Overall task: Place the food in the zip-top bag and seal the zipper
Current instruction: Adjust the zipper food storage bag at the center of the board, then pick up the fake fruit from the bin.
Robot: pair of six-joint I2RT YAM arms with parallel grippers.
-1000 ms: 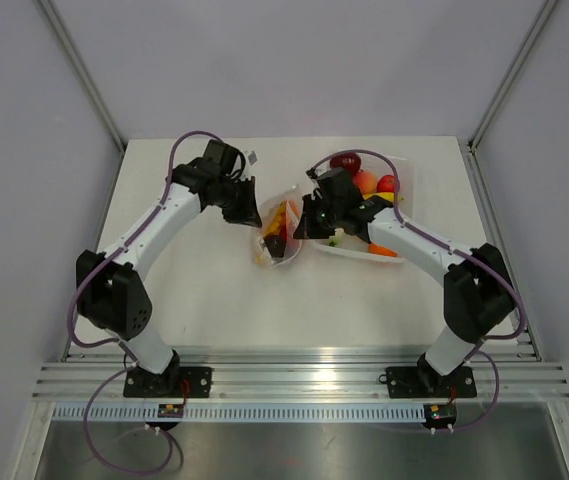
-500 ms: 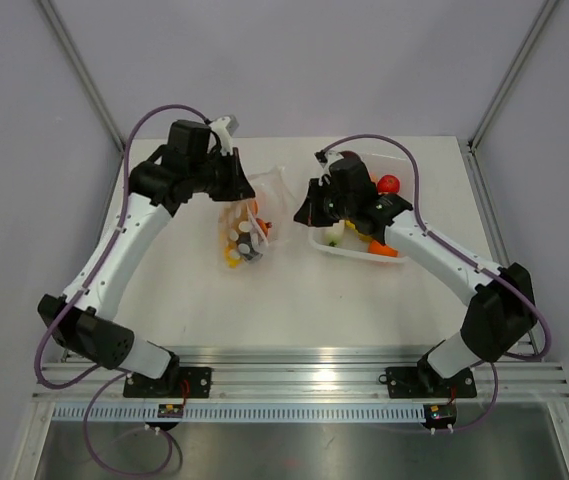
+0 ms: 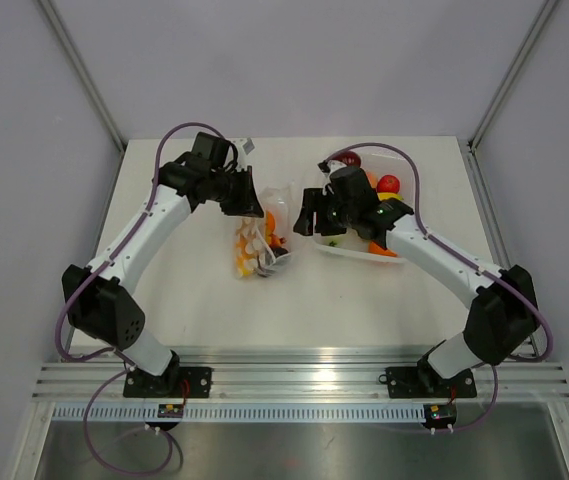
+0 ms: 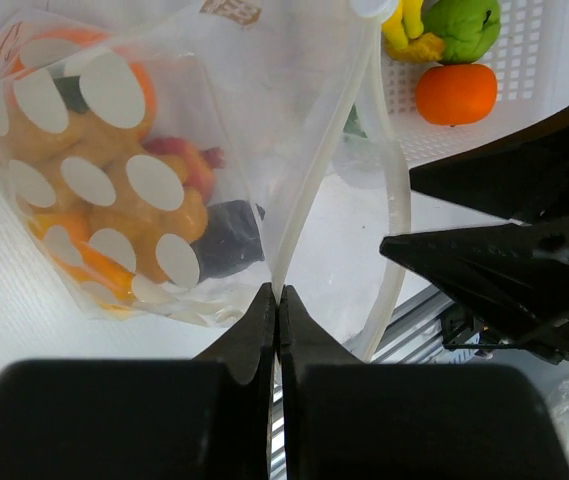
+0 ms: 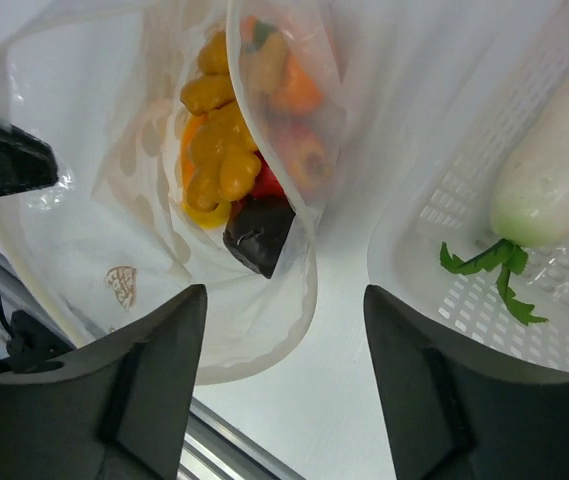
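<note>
- left gripper pinched tight on the zip-top bag at its mouth edge;
- right gripper spread wide, empty, above the bag;
- bag mid-table, just left of the white basket; food inside

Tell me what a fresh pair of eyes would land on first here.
The zip-top bag at the table's centre, spotted white and stuffed with yellow, orange and dark toy food, with the left end effector pinching its mouth edge. Next, the right end effector open just above the gaping mouth, and the white tray to its right holding a white radish.
</note>
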